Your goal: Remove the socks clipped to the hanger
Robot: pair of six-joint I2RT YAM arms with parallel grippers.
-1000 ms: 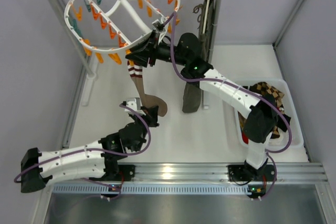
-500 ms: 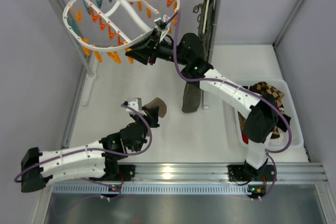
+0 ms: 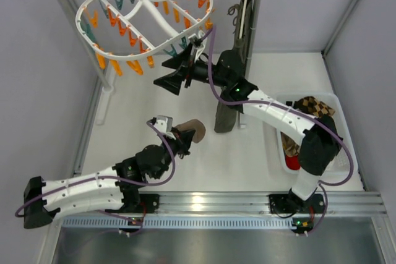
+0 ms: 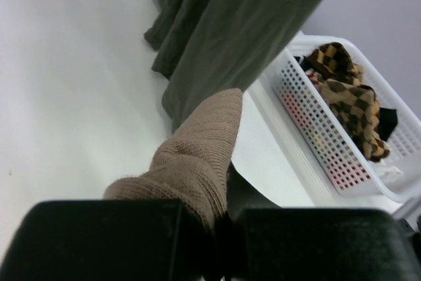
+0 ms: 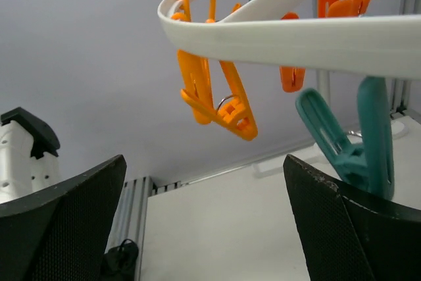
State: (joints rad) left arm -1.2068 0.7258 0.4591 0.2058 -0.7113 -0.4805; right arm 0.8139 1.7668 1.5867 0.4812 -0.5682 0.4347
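Tan ribbed knit is what you are holding: the left claw (image 3: 176, 137) is clenched on one end of the sock (image 4: 200, 156) at the middle of the top view, well apart from the hanger (image 5: 296, 34) in the upper left. Expect the sock to be light, soft and stretchy, with no stiffness of its own, so its free end will droop and swing as you carry it. The fuzzy weave should sit firmly in the pads, and it is in no way fragile. A bunched pinch near an end, as now, looks like the right hold. I cannot tell whether the loose end touches the table (image 4: 72, 83). The right claw (image 3: 173, 73) is spread wide and empty just under the hanger's near rim. That frame is stiff white plastic, an oval with crossbars, and it probably sways on its hook. Its orange clip (image 5: 214, 100) and teal clip (image 5: 355, 143) are hard, glossy and sprung. At the right of the frame the rigid white mesh basket (image 4: 309, 123) holds argyle socks (image 4: 348, 97) in a soft heap. The olive garment (image 4: 243, 24) hangs heavy between, so mind a snag.
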